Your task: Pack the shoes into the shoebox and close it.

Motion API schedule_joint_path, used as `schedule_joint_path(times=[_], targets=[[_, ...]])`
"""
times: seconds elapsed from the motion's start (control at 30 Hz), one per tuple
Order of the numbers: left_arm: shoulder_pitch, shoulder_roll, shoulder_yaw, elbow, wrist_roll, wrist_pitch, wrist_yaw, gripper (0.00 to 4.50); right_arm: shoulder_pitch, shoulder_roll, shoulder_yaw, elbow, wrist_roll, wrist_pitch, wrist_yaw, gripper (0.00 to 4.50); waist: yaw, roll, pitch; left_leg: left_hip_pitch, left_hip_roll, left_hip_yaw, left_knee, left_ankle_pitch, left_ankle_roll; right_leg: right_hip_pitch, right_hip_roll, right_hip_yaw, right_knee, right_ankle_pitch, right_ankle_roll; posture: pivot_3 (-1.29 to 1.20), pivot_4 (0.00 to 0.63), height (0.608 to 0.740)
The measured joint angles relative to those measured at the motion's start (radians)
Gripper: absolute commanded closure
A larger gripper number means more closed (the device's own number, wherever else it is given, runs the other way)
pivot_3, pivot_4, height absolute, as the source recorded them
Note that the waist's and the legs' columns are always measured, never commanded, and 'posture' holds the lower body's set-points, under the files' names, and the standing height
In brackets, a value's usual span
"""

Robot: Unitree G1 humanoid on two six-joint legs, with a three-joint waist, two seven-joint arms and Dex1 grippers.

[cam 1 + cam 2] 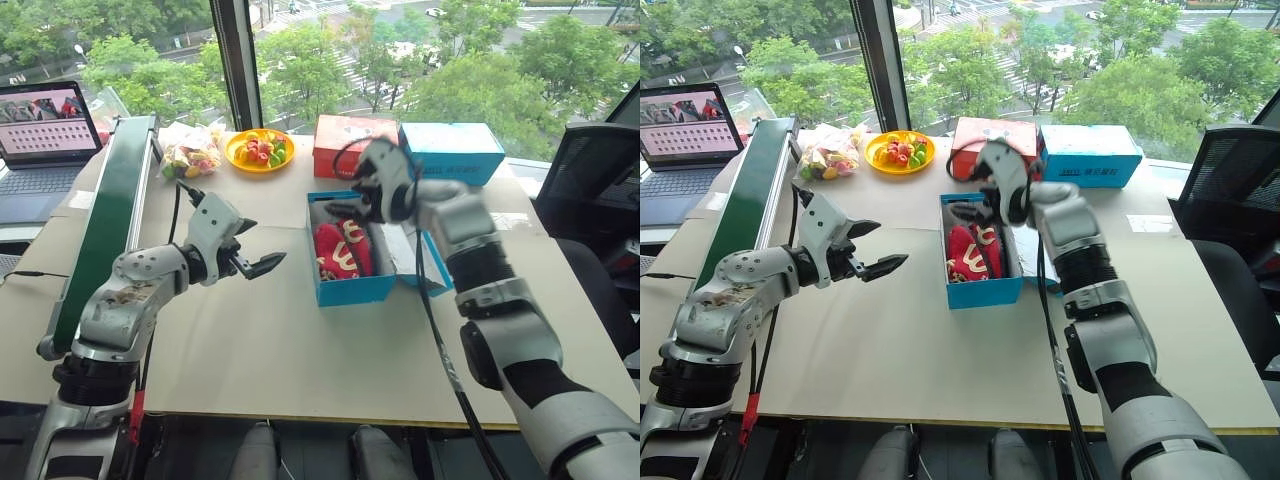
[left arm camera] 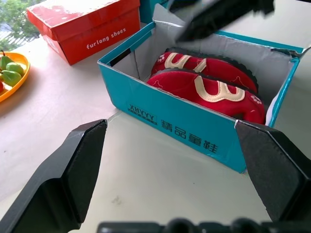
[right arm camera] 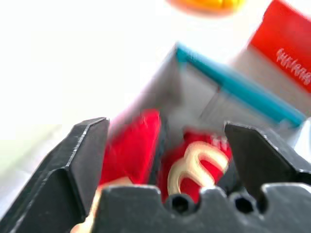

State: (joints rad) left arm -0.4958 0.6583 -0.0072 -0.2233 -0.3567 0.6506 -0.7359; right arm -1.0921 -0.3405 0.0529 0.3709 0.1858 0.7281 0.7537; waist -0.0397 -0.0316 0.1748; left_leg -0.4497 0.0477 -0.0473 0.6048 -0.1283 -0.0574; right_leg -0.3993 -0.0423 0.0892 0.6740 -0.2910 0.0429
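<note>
- The bench (image 1: 300,340) carries the shoebox (image 1: 350,291) at its middle, open, long axis running near to far. Its lid (image 1: 410,262) lies folded out on the right side, so I judge closing calls for a sweep from right to left over the top.
- The right hand (image 1: 358,192) hangs above the far end of the box, released and holding nothing. It is the nearer one to the lid.
- The left hand (image 1: 262,257) hovers left of the box, well apart, spread wide and empty, pointing at its left wall.
- The shoes (image 1: 340,250) lie side by side inside, toes along the box's length.
- The left wrist view shows both shoes sitting below the rim; the right wrist view looks down onto them between its own fingers (image 3: 82,160); the head views alone show the lid.
</note>
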Motion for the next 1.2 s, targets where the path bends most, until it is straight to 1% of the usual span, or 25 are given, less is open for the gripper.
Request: schedule_joint_path(times=[0.07, 0.1, 0.13, 0.17, 0.23, 0.27, 0.3, 0.33, 0.37, 0.4, 0.43, 0.47, 0.5, 0.53, 0.63, 0.7, 0.77, 0.8, 0.93, 1.07, 1.17, 1.2], targets=[[-0.014, 0.008, -0.005, 0.018, 0.001, -0.017, -0.024, 0.0, 0.058, -0.04, -0.03, -0.173, 0.061, 0.107, 0.014, 0.03, 0.005, 0.0, 0.0, 0.0, 0.0, 0.0, 0.0, 0.0, 0.0, 0.001, 0.0, -0.001, -0.001, 0.0, 0.0, 0.0, 0.15, 0.739], [-0.036, 0.013, -0.014, 0.048, 0.001, -0.037, -0.056, 0.0, 0.14, -0.106, -0.039, -0.328, 0.111, 0.195, 0.035, 0.27, 0.015, 0.0, 0.0, -0.001, 0.0, -0.001, 0.001, 0.0, 0.0, 0.002, 0.0, -0.001, -0.003, 0.0, 0.0, 0.0, 0.15, 0.739], [-0.043, 0.022, -0.012, 0.064, 0.0, -0.046, -0.078, 0.0, 0.198, -0.153, -0.045, -0.41, 0.143, 0.247, 0.055, 0.53, 0.02, 0.0, 0.0, -0.001, 0.0, -0.001, 0.001, 0.0, 0.0, 0.002, 0.0, -0.002, -0.004, -0.001, 0.0, 0.0, 0.15, 0.739], [-0.063, 0.029, -0.015, 0.098, 0.0, -0.059, -0.111, 0.0, 0.285, -0.22, -0.061, -0.531, 0.187, 0.31, 0.079, 0.62, 0.025, 0.0, 0.0, -0.002, 0.0, -0.001, 0.002, 0.0, 0.001, 0.002, 0.0, -0.002, -0.005, -0.001, 0.0, 0.0, 0.15, 0.739], [-0.095, 0.039, -0.016, 0.154, -0.001, -0.083, -0.169, 0.0, 0.439, -0.32, -0.108, -0.701, 0.276, 0.412, 0.122, 1.45, 0.029, 0.0, 0.0, -0.003, 0.0, -0.001, 0.002, -0.001, 0.001, 0.002, 0.0, -0.002, -0.007, -0.001, 0.0, 0.0, 0.15, 0.739], [-0.114, 0.045, -0.016, 0.187, -0.002, -0.087, -0.199, 0.0, 0.507, -0.348, -0.137, -0.78, 0.33, 0.461, 0.139, 1.76, 0.025, 0.0, 0.0, -0.002, 0.0, -0.001, 0.002, -0.001, 0.001, 0.003, 0.0, -0.002, -0.007, -0.001, 0.0, 0.0, 0.15, 0.739], [-0.134, 0.043, -0.02, 0.208, -0.002, -0.09, -0.225, 0.0, 0.556, -0.359, -0.161, -0.837, 0.373, 0.495, 0.145, 1.97, 0.017, 0.0, 0.0, -0.002, 0.0, -0.001, 0.002, -0.001, 0.001, 0.003, 0.0, -0.001, -0.007, -0.001, 0.0, 0.0, 0.15, 0.739], [-0.149, 0.041, -0.028, 0.219, -0.003, -0.094, -0.244, 0.0, 0.589, -0.366, -0.181, -0.875, 0.398, 0.512, 0.144, 2.43, 0.011, 0.0, 0.0, -0.001, 0.0, -0.001, 0.002, -0.001, 0.001, 0.003, 0.0, -0.001, -0.007, -0.001, 0.0, 0.0, 0.15, 0.739], [-0.166, 0.04, -0.039, 0.229, -0.004, -0.102, -0.271, 0.0, 0.646, -0.38, -0.208, -0.918, 0.422, 0.53, 0.138, 2.75, 0.007, 0.0, 0.0, 0.0, 0.0, -0.001, 0.002, -0.001, 0.001, 0.005, 0.0, -0.001, -0.007, -0.001, 0.0, 0.0, 0.15, 0.739], [-0.181, 0.041, -0.049, 0.242, -0.004, -0.105, -0.298, 0.0, 0.721, -0.385, -0.239, -0.95, 0.435, 0.544, 0.126, 3.05, 0.006, 0.0, 0.0, 0.003, 0.0, -0.002, 0.002, -0.001, 0.002, 0.009, 0.0, -0.002, -0.008, -0.001, 0.001, 0.0, 0.15, 0.739], [-0.184, 0.044, -0.05, 0.246, -0.004, -0.106, -0.31, 0.0, 0.764, -0.385, -0.247, -0.955, 0.438, 0.55, 0.115, 3.46, 0.003, 0.0, 0.0, 0.005, 0.0, -0.001, 0.002, -0.001, 0.002, 0.01, 0.0, -0.002, -0.009, -0.002, 0.002, 0.0, 0.15, 0.739], [-0.194, 0.045, -0.054, 0.26, -0.003, -0.106, -0.325, 0.0, 0.822, -0.38, -0.259, -0.952, 0.435, 0.551, 0.094, 3.72, 0.002, 0.0, 0.0, 0.005, 0.0, -0.001, 0.002, -0.001, 0.002, 0.011, 0.0, -0.001, -0.009, -0.005, 0.006, 0.0, 0.15, 0.739], [-0.201, 0.045, -0.055, 0.271, -0.002, -0.106, -0.336, 0.0, 0.866, -0.366, -0.263, -0.942, 0.428, 0.548, 0.067, 4.13, 0.0, 0.0, 0.0, 0.005, 0.0, -0.001, 0.002, -0.001, 0.002, 0.01, 0.0, -0.001, -0.009, -0.005, 0.007, 0.0, 0.15, 0.739], [-0.209, 0.044, -0.057, 0.282, 0.0, -0.106, -0.345, 0.0, 0.902, -0.341, -0.262, -0.921, 0.414, 0.534, 0.037, 4.42, -0.003, 0.0, 0.0, 0.005, 0.0, -0.001, 0.003, -0.001, 0.002, 0.01, 0.0, -0.001, -0.008, -0.005, 0.007, 0.0, 0.15, 0.739], [-0.236, 0.042, -0.069, 0.294, 0.002, -0.107, -0.359, 0.0, 0.963, -0.3, -0.206, -0.811, 0.321, 0.416, -0.051, 4.42, -0.004, 0.0, 0.0, 0.005, 0.0, -0.001, 0.003, -0.001, 0.002, 0.011, 0.0, -0.001, -0.008, -0.005, 0.007, 0.0, 0.15, 0.739], [-0.251, 0.042, -0.079, 0.299, 0.008, -0.107, -0.365, 0.0, 0.987, -0.216, -0.175, -0.649, 0.238, 0.253, -0.107, 4.42, -0.004, -0.001, -0.001, 0.006, 0.0, -0.001, 0.004, -0.001, 0.002, 0.011, 0.0, -0.001, -0.009, -0.005, 0.008, 0.0, 0.15, 0.739], [-0.256, 0.042, -0.091, 0.3, 0.014, -0.107, -0.372, 0.0, 0.987, -0.132, -0.154, -0.481, 0.181, 0.098, -0.149, 4.42, -0.006, 0.0, 0.0, 0.006, 0.0, 0.0, 0.003, -0.001, 0.002, 0.011, 0.0, 0.0, -0.008, -0.005, 0.007, 0.0, 0.15, 0.739], [-0.256, 0.046, -0.096, 0.305, 0.022, -0.106, -0.378, 0.0, 0.981, -0.097, -0.157, -0.432, 0.179, 0.017, -0.152, 4.42, -0.01, -0.001, 0.0, 0.007, 0.0, 0.0, 0.003, -0.001, 0.002, 0.011, 0.001, 0.0, -0.008, -0.005, 0.007, 0.0, 0.15, 0.739], [-0.257, 0.052, -0.103, 0.307, 0.034, -0.105, -0.391, 0.0, 0.921, -0.03, -0.158, -0.268, 0.16, -0.168, -0.172, 4.42, -0.02, -0.002, -0.001, 0.009, 0.0, 0.0, 0.004, 0.0, 0.002, 0.014, 0.001, 0.001, -0.008, -0.005, 0.008, 0.0, 0.15, 0.739], [-0.265, 0.065, -0.097, 0.307, 0.028, -0.078, -0.409, 0.0, 0.843, 0.028, -0.192, -0.1, 0.163, -0.296, -0.193, 4.42, -0.021, -0.002, -0.001, 0.01, 0.0, 0.0, 0.004, 0.003, 0.006, 0.015, 0.001, 0.001, -0.008, -0.002, 0.009, 0.0, 0.15, 0.739], [-0.283, 0.095, -0.085, 0.308, 0.008, -0.064, -0.429, 0.0, 0.78, 0.053, -0.213, 0.021, 0.161, -0.379, -0.218, 4.42, -0.022, -0.002, -0.001, 0.011, 0.0, 0.0, 0.004, 0.005, 0.008, 0.016, 0.001, 0.001, -0.008, 0.0, 0.009, 0.0, 0.15, 0.739], [-0.29, 0.124, -0.065, 0.309, -0.004, -0.053, -0.446, 0.0, 0.748, 0.061, -0.226, 0.08, 0.16, -0.422, -0.241, 4.42, -0.022, -0.002, -0.001, 0.011, 0.0, 0.0, 0.004, 0.005, 0.008, 0.016, 0.001, 0.001, -0.008, 0.0, 0.009, 0.0, 0.15, 0.739]])
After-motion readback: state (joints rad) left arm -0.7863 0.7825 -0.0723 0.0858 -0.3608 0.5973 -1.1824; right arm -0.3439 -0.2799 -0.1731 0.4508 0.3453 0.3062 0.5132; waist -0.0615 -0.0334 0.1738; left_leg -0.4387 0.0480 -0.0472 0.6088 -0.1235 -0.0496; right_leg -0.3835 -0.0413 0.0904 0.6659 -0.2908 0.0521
